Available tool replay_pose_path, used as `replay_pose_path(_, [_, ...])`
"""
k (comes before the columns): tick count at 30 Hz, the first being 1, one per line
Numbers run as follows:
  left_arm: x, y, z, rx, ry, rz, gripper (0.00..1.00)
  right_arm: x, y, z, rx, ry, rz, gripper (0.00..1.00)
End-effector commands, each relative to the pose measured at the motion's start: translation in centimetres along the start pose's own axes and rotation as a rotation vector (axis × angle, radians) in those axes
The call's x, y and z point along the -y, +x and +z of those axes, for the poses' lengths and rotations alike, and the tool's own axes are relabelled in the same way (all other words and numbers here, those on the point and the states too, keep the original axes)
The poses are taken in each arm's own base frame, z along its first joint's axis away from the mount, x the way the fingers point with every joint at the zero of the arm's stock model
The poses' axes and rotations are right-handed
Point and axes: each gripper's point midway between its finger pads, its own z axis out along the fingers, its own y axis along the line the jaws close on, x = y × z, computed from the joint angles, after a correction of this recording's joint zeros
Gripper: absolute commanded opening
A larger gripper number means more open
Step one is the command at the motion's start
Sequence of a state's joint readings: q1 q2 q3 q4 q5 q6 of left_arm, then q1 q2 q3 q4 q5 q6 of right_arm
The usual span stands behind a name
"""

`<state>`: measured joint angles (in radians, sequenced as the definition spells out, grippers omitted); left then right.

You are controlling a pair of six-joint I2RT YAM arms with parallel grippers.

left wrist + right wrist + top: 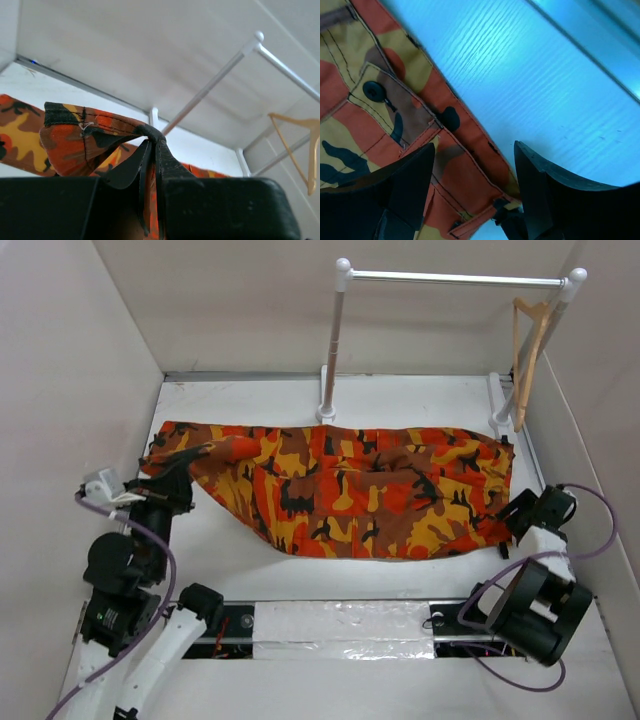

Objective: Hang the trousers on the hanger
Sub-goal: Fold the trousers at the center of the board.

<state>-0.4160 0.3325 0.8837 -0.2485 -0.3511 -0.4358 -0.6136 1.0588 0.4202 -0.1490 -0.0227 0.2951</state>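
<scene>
The camouflage trousers (350,490) lie spread flat across the middle of the table. My left gripper (178,468) is shut on their left end; in the left wrist view a bunched fold of the trousers (70,140) is pinched at the tips of that gripper (152,137). My right gripper (520,510) stands open at the trousers' right edge. In the right wrist view a buttoned flap of the trousers (380,100) lies below that open gripper (474,145), with nothing gripped. The tan wooden hanger (530,350) hangs at the right end of the rail, and the hanger (300,145) also shows in the left wrist view.
A white rail (455,278) on two posts stands at the back of the table, with the rail (210,90) also in the left wrist view. White walls close in the left, back and right sides. A taped strip (345,628) runs along the near edge between the arm bases.
</scene>
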Motion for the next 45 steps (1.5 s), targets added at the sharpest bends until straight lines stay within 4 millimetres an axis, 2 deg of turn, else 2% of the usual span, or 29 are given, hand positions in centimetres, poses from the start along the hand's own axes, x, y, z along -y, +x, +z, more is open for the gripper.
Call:
replay_pose_path(1, [-2.3, -3.4, -1.9, 0.133, -0.102, 0.010, 0.00, -2.7, -1.2, 1.1, -0.032, -0.113, -0.020, 0.69])
replay_pose_path(6, [-4.1, -4.2, -3.7, 0.196, -0.135, -0.038, 0.00, -3.8, -0.7, 1.2, -0.057, -0.186, -0.012, 0.63])
replay_pose_path(9, [-4.5, -4.2, -4.2, 0.205, -0.131, -0.053, 0.00, -4.3, -0.5, 1.8, -0.087, -0.213, 0.010, 0.35])
replay_pose_path(10, [-4.6, -4.2, -4.3, 0.205, -0.129, -0.054, 0.00, -4.5, -1.3, 2.0, -0.078, -0.216, 0.013, 0.11])
replay_pose_path(11, [-4.6, -3.8, -4.2, 0.194, -0.128, -0.054, 0.00, -4.6, -1.6, 2.2, -0.072, -0.213, 0.017, 0.00])
replay_pose_path(12, [-4.6, -3.7, -4.2, 0.193, -0.125, -0.055, 0.00, -4.5, -1.9, 2.4, -0.064, -0.203, 0.021, 0.00])
replay_pose_path(16, [-4.7, -2.8, -4.0, 0.172, -0.124, -0.054, 0.00, -4.3, -6.2, 2.8, 0.032, -0.156, 0.018, 0.00])
replay_pose_path(17, [-4.8, -2.5, -4.0, 0.163, -0.130, -0.053, 0.00, -4.7, -8.2, 2.7, 0.075, -0.157, 0.009, 0.00])
replay_pose_path(21, [-5.1, -2.2, -4.0, 0.163, -0.138, -0.065, 0.00, -5.2, -10.3, 3.4, 0.108, -0.141, -0.002, 0.02])
replay_pose_path(22, [-5.0, -2.2, -4.0, 0.163, -0.131, -0.067, 0.00, -5.6, -9.9, 3.5, 0.089, -0.155, -0.020, 0.24])
replay_pose_path(24, [-4.6, -1.9, -3.8, 0.157, -0.115, -0.070, 0.00, -4.9, -8.9, 3.2, 0.065, -0.127, -0.032, 0.52])
replay_pose_path(25, [-4.4, -1.5, -3.6, 0.145, -0.106, -0.064, 0.00, -4.4, -7.9, 2.8, 0.041, -0.108, -0.033, 0.71])
replay_pose_path(26, [-4.3, -1.2, -3.4, 0.136, -0.100, -0.060, 0.00, -4.1, -8.1, 1.4, 0.073, -0.097, -0.034, 0.76])
replay_pose_path(27, [-4.2, -1.0, -3.3, 0.130, -0.096, -0.062, 0.00, -3.1, -7.7, 0.8, 0.087, -0.051, -0.030, 0.77])
replay_pose_path(28, [-4.0, -0.9, -3.2, 0.126, -0.084, -0.062, 0.00, -1.7, -5.0, 0.3, 0.042, -0.008, -0.025, 0.75])
replay_pose_path(29, [-3.8, -0.8, -3.2, 0.126, -0.072, -0.063, 0.00, -0.2, -3.9, -0.9, 0.066, 0.051, -0.008, 0.73])
replay_pose_path(30, [-3.7, -0.8, -3.2, 0.128, -0.067, -0.066, 0.00, -0.3, -4.9, -1.7, 0.112, 0.047, -0.003, 0.71])
replay_pose_path(31, [-3.8, -0.9, -3.3, 0.133, -0.063, -0.065, 0.00, 0.4, -2.9, -2.0, 0.069, 0.063, -0.006, 0.66])
replay_pose_path(34, [-3.7, -1.2, -3.6, 0.150, -0.052, -0.074, 0.00, 0.9, -2.1, -3.4, 0.062, 0.066, 0.011, 0.62])
replay_pose_path(39, [-4.3, -1.5, -4.1, 0.168, -0.063, -0.086, 0.00, 0.6, -1.2, -3.6, 0.008, 0.063, 0.065, 0.61])
replay_pose_path(43, [-4.4, -1.7, -4.3, 0.174, -0.057, -0.096, 0.00, 0.9, -0.4, -2.4, -0.004, 0.069, 0.108, 0.61])
replay_pose_path(45, [-4.4, -1.7, -4.4, 0.176, -0.058, -0.097, 0.00, 1.2, 0.6, -1.8, -0.033, 0.073, 0.141, 0.61])
